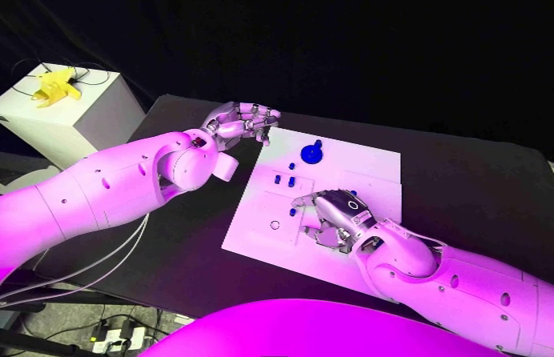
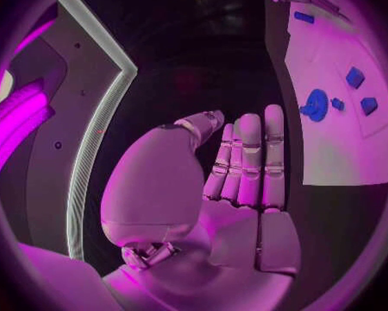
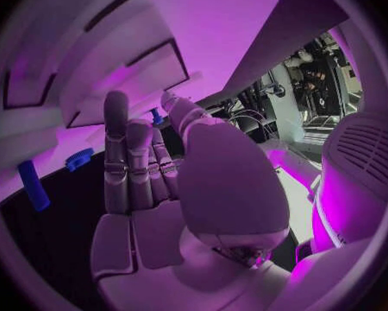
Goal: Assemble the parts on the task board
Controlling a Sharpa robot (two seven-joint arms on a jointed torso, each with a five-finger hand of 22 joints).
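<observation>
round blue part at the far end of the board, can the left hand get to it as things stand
Probably yes. The left hand hovers open just off the task board, near its far corner, and the round blue part stands close by with nothing between them.

Right hand covering part of the task board, whatever lies beneath hidden, small blue parts beside it too small to identify

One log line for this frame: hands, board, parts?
left hand: open, off board | right hand: over board | blue parts: on board

Right hand over task board
</observation>
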